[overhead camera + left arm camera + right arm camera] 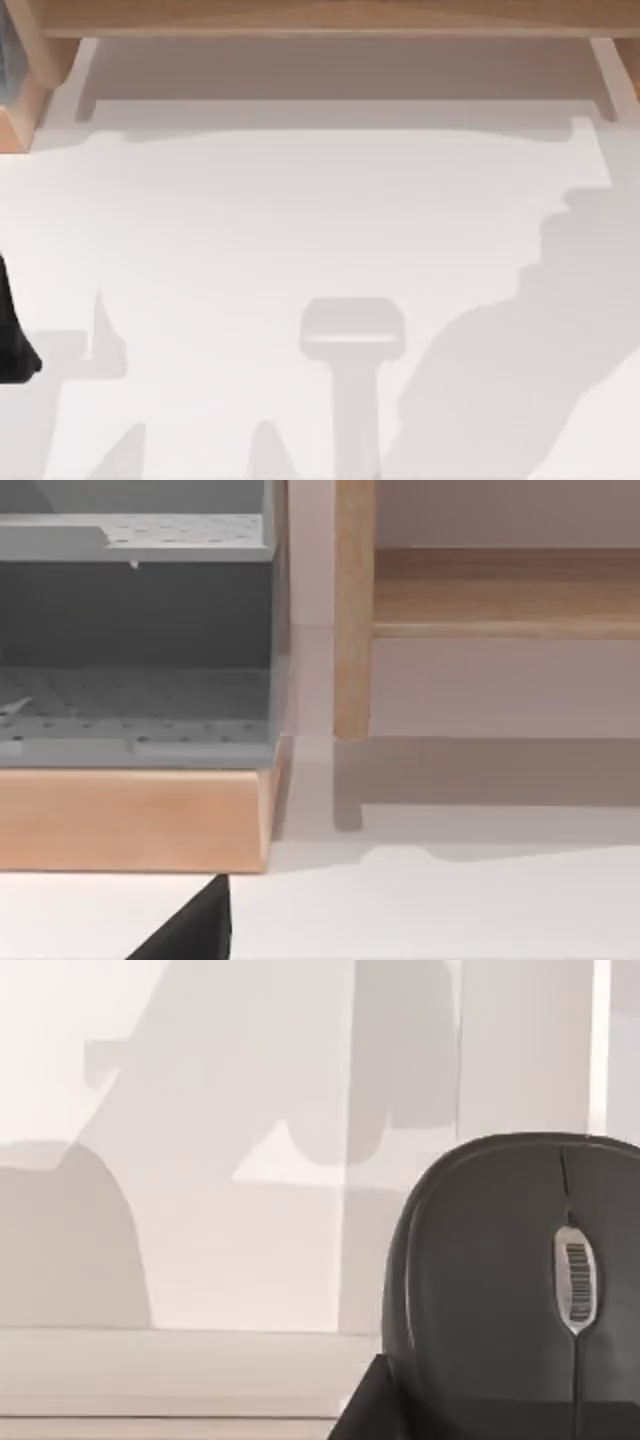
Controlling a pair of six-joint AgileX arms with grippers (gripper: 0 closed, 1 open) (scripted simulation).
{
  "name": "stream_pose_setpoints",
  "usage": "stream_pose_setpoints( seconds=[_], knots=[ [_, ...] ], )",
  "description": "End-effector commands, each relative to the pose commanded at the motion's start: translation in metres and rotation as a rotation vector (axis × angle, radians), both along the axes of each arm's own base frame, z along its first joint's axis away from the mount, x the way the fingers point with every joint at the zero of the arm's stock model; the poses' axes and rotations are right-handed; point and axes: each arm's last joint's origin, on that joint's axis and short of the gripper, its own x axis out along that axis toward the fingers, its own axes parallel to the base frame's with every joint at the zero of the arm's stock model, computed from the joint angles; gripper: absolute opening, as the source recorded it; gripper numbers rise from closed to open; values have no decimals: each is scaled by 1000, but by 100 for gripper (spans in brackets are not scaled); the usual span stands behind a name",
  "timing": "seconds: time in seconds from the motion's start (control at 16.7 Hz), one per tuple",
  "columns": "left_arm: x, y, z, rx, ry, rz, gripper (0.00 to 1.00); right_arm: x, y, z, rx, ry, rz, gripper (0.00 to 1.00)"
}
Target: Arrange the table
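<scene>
Top view: white table (pixel 300 220) spread across nearly everything, crossed by grey shadows, light wooden framing (pixel 330 18) along the far edge. Dark arm part (pixel 12 340) at the left edge (left gripper's claw state impossible to tell). Left wrist view: grey perforated shelf unit (pixel 135 630) on a wooden base (pixel 130 820). Right wrist view: dark computer mouse (pixel 510 1290) close up, a black corner (pixel 365 1410) beside it; right claw's state likewise impossible to tell.

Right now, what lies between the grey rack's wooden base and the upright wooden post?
Nothing stands there. The left wrist view shows a bare, shadowed strip of the table between the wooden base and the wooden post.
</scene>
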Motion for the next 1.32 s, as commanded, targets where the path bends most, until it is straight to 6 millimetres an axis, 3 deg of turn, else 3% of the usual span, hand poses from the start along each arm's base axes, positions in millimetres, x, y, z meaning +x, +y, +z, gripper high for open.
stream_pose_setpoints(
  seconds=[0.3, 0.54, 0.84, 1.08, 1.32],
  knots=[
    [0, 0, 0, 0, 0, 0, 100, -70, -32, -23, -40, 64, 9, 0],
    [0, 0, 0, 0, 0, 0, 100, -128, -49, -65, -4, 165, -7, 0],
    [0, 0, 0, 0, 0, 0, 100, -187, -51, -118, 91, 280, -31, 0],
    [0, 0, 0, 0, 0, 0, 100, -210, -47, -140, 145, 327, -44, 0],
    [0, 0, 0, 0, 0, 0, 100, -212, -47, -141, 149, 330, -45, 0]
  ],
)
